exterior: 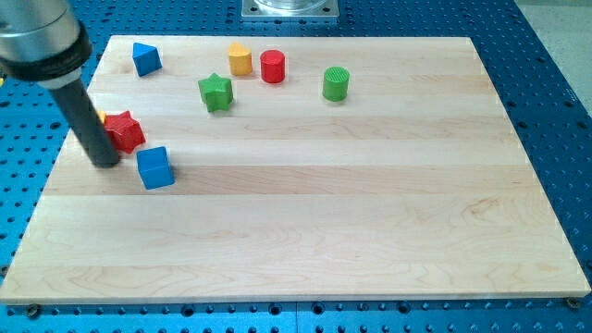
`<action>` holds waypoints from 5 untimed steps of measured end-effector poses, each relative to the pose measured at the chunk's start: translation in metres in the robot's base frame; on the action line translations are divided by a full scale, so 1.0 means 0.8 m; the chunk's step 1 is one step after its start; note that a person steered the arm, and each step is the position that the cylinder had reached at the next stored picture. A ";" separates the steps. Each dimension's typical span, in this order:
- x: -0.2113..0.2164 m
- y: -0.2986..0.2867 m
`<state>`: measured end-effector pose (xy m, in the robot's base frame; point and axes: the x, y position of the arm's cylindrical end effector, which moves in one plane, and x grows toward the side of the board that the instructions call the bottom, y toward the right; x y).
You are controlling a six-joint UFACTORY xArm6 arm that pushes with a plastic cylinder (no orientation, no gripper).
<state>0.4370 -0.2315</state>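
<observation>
My dark rod comes down from the view's upper left, and my tip (104,161) rests on the wooden board (305,231) near its left edge. The red star block (124,131) lies just up and right of the tip, touching or almost touching the rod. A sliver of yellow shows behind the rod beside the red star. The blue cube (155,167) sits close to the tip's right. Farther toward the view's top are a blue block (145,58), a green star (215,92), a yellow block (240,59), a red cylinder (272,67) and a green cylinder (336,83).
The board lies on a blue perforated table (555,111). A metal mounting plate (290,8) sits at the view's top centre, beyond the board's far edge.
</observation>
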 end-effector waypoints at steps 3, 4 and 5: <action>0.051 -0.027; 0.055 -0.091; -0.007 -0.064</action>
<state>0.4312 -0.2827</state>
